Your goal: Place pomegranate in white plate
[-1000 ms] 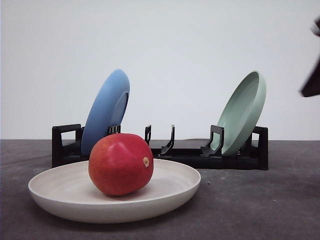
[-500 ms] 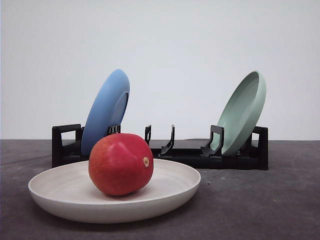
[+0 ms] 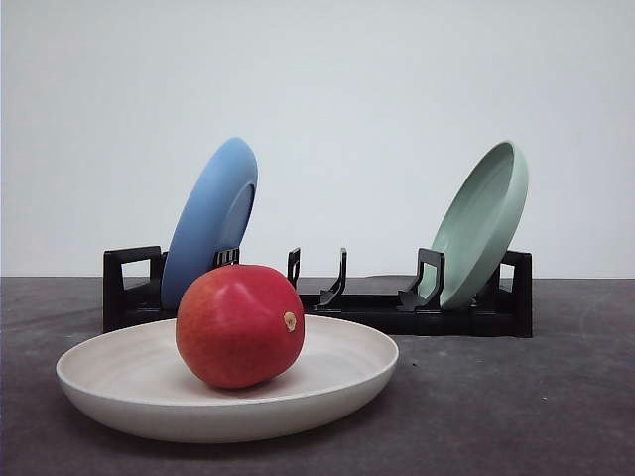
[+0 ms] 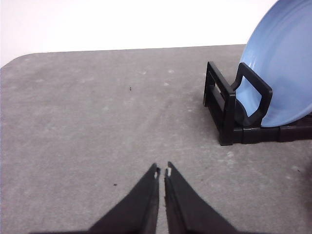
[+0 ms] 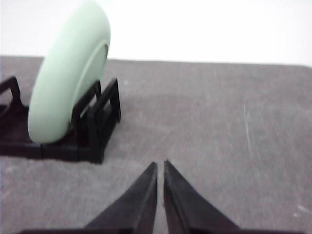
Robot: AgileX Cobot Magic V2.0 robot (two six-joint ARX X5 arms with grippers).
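The red pomegranate (image 3: 239, 325) rests inside the white plate (image 3: 337, 382) at the front left of the table, its pale stem spot facing right. No gripper touches it. In the left wrist view my left gripper (image 4: 162, 172) is shut with nothing between its fingers, above bare grey table beside the rack's blue-plate end. In the right wrist view my right gripper (image 5: 160, 167) is shut and empty too, above the table next to the rack's green-plate end.
A black dish rack (image 3: 367, 307) stands behind the white plate. A blue plate (image 3: 210, 220) leans in its left slot and a pale green plate (image 3: 483, 222) in its right slot. Grey table surface stretches to the right of the white plate.
A dark part of the right arm at the upper right edge of the front view one second ago has left the frame. The pomegranate and plates have not moved.
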